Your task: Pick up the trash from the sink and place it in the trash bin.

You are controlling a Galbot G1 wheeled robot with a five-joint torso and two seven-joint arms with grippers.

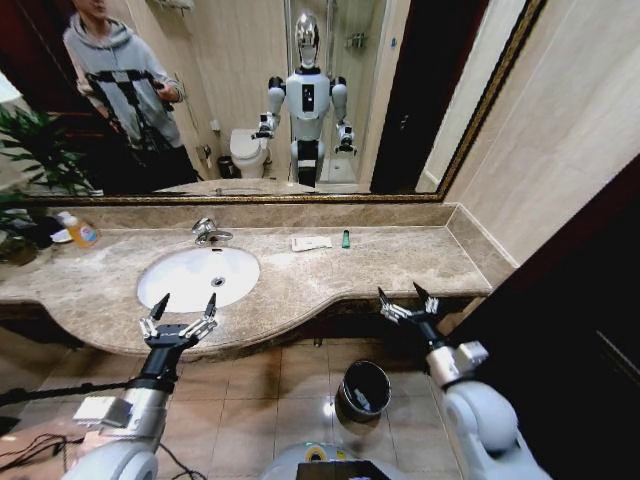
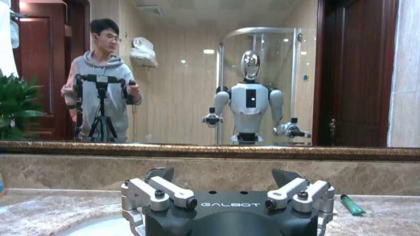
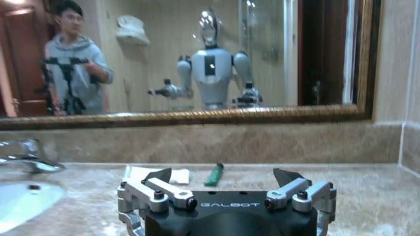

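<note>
We hold both grippers wide open and empty at the counter's front edge, poised to reach in. The left gripper [image 1: 179, 318] hangs just before the white sink basin [image 1: 180, 283]. Beyond the right gripper [image 1: 409, 302], toward the mirror, lie the flat white packet [image 1: 311, 243] and green piece [image 1: 346, 239]; bare marble between leaves room. The black trash bin [image 1: 364, 389] sits below it on the floor.
</note>
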